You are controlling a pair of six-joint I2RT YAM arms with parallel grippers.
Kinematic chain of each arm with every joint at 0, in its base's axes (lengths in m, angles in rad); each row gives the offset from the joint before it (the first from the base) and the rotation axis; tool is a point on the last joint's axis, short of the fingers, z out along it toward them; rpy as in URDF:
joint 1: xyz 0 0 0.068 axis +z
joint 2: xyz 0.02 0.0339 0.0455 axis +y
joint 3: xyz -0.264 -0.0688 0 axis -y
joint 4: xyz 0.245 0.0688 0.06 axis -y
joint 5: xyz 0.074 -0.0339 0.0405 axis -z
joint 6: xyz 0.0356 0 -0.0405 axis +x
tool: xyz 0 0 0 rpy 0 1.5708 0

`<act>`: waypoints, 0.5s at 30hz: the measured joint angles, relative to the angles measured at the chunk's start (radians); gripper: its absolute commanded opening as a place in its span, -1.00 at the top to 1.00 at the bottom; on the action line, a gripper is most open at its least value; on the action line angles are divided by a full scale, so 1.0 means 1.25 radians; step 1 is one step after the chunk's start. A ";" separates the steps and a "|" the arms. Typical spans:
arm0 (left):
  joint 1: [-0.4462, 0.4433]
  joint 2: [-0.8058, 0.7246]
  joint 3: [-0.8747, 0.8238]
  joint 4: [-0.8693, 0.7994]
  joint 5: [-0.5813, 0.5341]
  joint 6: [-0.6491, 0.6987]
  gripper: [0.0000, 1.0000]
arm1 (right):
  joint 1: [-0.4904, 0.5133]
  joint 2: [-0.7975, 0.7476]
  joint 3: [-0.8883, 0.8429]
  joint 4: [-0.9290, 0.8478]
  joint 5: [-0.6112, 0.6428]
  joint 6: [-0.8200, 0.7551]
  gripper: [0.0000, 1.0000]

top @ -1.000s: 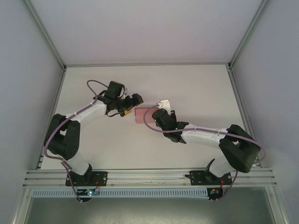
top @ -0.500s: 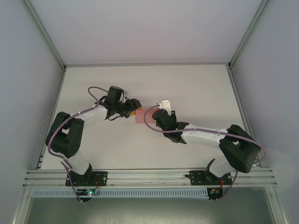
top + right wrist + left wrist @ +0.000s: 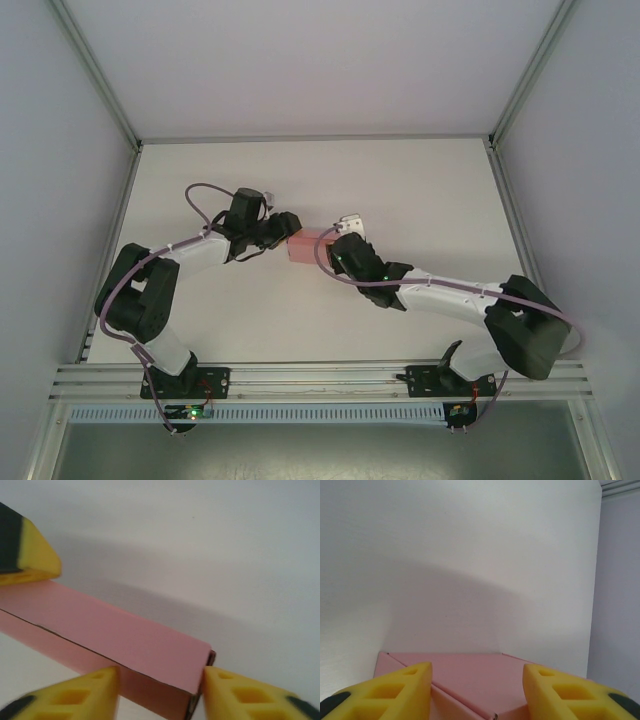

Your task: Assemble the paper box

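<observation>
Pink card folded into a flat, closed box point(image 3: 303, 246) is up above the white table point(image 3: 420, 190) about midway across, between the two arms. Its inside is hidden.

The left gripper point(image 3: 289, 228) reaches in from the left and sits at the box's left end. In the left wrist view its yellow fingers point(image 3: 402, 690) stand apart, low at either side. The box's top face and a folded seam show between and beyond them. I cannot tell whether the pads press on the card. The right wrist view shows one yellow, black-backed finger of that gripper lying against the box's other end.

The right gripper point(image 3: 334, 244) comes in from the near right and sits at the box's right end. Its fingers point(image 3: 75, 697) are also apart, and the box's near corner, with a raw card edge, sits in the gap between them. Whether they touch or clamp the box cannot be made out.
</observation>
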 measured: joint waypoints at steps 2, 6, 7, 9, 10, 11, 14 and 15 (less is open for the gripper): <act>-0.005 0.000 -0.004 0.010 -0.003 0.003 0.03 | -0.019 -0.026 -0.014 0.009 -0.054 -0.003 -0.46; -0.010 0.000 -0.007 0.018 -0.006 0.010 0.03 | -0.072 -0.079 -0.052 0.029 -0.127 0.019 -0.72; -0.011 0.000 -0.006 0.018 -0.007 0.013 0.03 | -0.085 -0.087 -0.062 0.037 -0.132 0.032 -0.75; -0.014 0.000 -0.006 0.019 -0.012 0.018 0.02 | -0.106 -0.098 -0.082 0.060 -0.143 0.060 -0.78; -0.016 0.000 -0.007 0.020 -0.013 0.021 0.02 | -0.115 -0.098 -0.092 0.079 -0.148 0.074 -0.78; -0.019 0.000 -0.007 0.020 -0.016 0.024 0.02 | -0.121 -0.098 -0.100 0.095 -0.153 0.082 -0.77; -0.023 0.000 -0.006 0.021 -0.019 0.031 0.01 | -0.132 -0.089 -0.111 0.136 -0.168 0.108 -0.69; -0.025 0.000 -0.006 0.022 -0.020 0.034 0.01 | -0.139 -0.080 -0.111 0.146 -0.171 0.121 -0.65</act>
